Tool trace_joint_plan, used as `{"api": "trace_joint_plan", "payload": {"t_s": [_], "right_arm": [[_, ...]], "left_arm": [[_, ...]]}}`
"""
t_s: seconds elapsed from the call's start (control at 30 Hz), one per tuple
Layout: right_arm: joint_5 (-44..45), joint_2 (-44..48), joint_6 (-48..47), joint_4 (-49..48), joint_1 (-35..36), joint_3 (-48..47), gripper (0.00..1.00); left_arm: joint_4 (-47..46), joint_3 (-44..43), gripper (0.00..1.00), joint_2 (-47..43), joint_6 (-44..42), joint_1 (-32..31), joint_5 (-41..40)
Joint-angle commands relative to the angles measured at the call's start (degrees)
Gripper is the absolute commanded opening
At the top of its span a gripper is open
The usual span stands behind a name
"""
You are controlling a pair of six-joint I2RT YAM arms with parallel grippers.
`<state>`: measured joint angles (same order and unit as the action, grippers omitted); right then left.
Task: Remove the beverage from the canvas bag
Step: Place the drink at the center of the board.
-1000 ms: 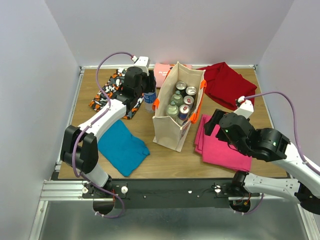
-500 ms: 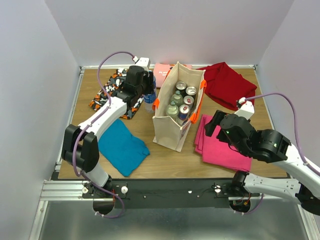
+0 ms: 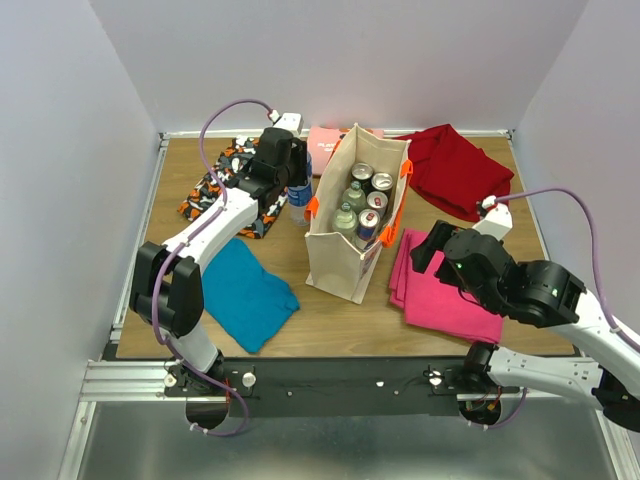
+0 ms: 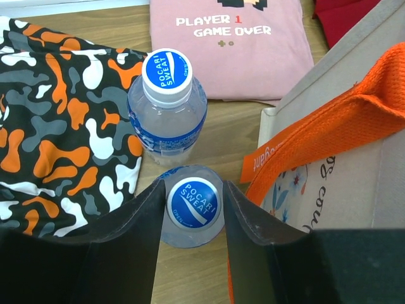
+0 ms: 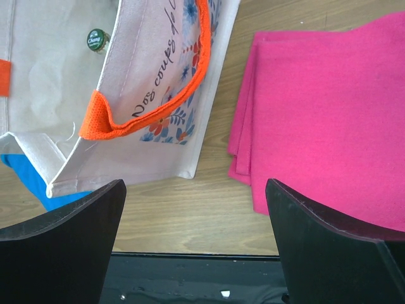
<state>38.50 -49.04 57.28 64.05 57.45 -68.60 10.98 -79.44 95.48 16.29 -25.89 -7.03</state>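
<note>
bag: canvas bag [image 3: 335, 265] stands upright mid-table [image 3: 330, 320], mouth open upward so the arms can reach in from above
in the bag: cans and bottles [image 3: 362, 200] packed upright, tops showing; most of the job is left, I'd say
out of the bag: blue-capped bottle [image 4: 190, 206] stands on the wood just left of the bag, near its orange handle [image 4: 329, 126]
second bottle [image 4: 166, 95]: same label, just beyond the first, upright, beside the camo cloth [image 4: 57, 114]; looks like the drop spot for unloaded drinks
left gripper [image 4: 192, 190]: over the blue-capped bottle, one finger on each side of its cap and no gap visible; cannot tell whether it is clamping or only flanking
likely step: taking hold of that bottle, a guess only
right gripper [image 5: 195, 187]: fingers spread wide, nothing between them, hovering well up by the bag's printed side and the magenta cloth [image 5: 329, 114]
why right waits there: probably keeps clear of the bag mouth, close enough to steady the bag
other stuff: pink shirt [image 4: 228, 50], red cloth [image 3: 455, 170] and blue cloth [image 3: 240, 290] lie flat around the bag
risk: soft bag wall may tip if bumped
</note>
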Motion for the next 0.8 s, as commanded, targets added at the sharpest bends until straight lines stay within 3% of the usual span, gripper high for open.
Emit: {"api": "trace_joint_plan", "payload": {"t_s": [0.0, 0.13, 0.37, 0.77], "right_arm": [[1.8, 1.3, 1.9, 0.8, 0.4, 0.7, 1.00], [1.8, 1.3, 1.9, 0.6, 0.5, 0.8, 1.00], [1.7, 1.3, 2.0, 0.5, 0.5, 1.4, 1.00], [1.9, 1.0, 1.8, 0.5, 0.5, 1.2, 1.00]], "left_arm": [[1.5, -1.6, 0.49, 0.8, -0.3, -0.3, -2.4], [1.8, -1.9, 0.38, 1.2, -0.3, -0.3, -2.3], [2.6, -4.4, 0.02, 3.1, -1.0, -0.4, -1.9], [1.5, -9.2, 0.00, 5.0, -5.1, -1.9, -2.0]]}}
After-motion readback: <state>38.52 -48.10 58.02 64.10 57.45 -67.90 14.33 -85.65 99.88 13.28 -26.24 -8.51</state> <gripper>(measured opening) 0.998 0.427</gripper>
